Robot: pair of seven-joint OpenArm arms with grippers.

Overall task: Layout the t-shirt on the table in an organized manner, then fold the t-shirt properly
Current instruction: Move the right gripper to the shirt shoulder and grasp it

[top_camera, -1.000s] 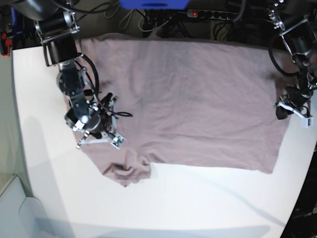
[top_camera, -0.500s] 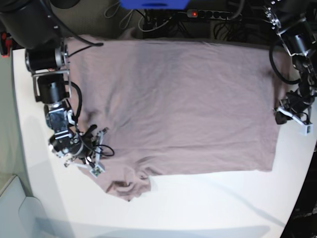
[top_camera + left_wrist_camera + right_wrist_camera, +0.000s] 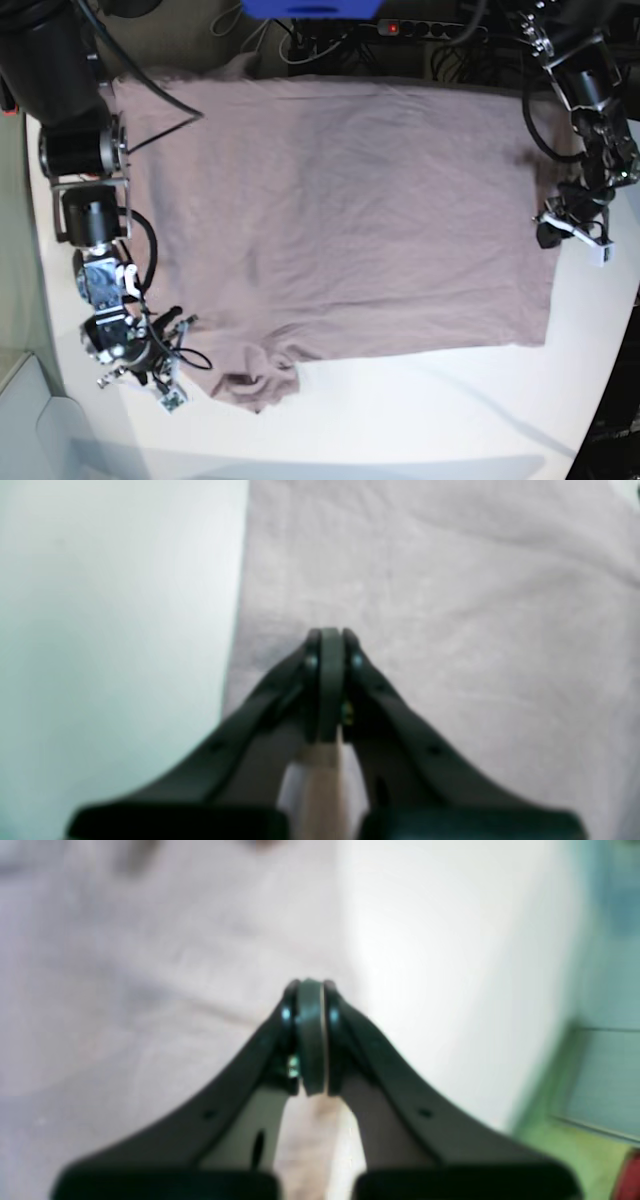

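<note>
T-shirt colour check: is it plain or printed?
The t-shirt is plain dusty mauve with no print visible; the base view shows it best.

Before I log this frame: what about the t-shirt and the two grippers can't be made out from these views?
- The t-shirt: its far edge runs past the table rim in the base view, so the rest is cut off.
- Right gripper: the right wrist view is blurred; whether the shut jaws pinch cloth is unclear.
- Left gripper: the left wrist view is blurred, leaving the same doubt.
- Crumpled sleeve: its folds hide its layout in the base view.
</note>
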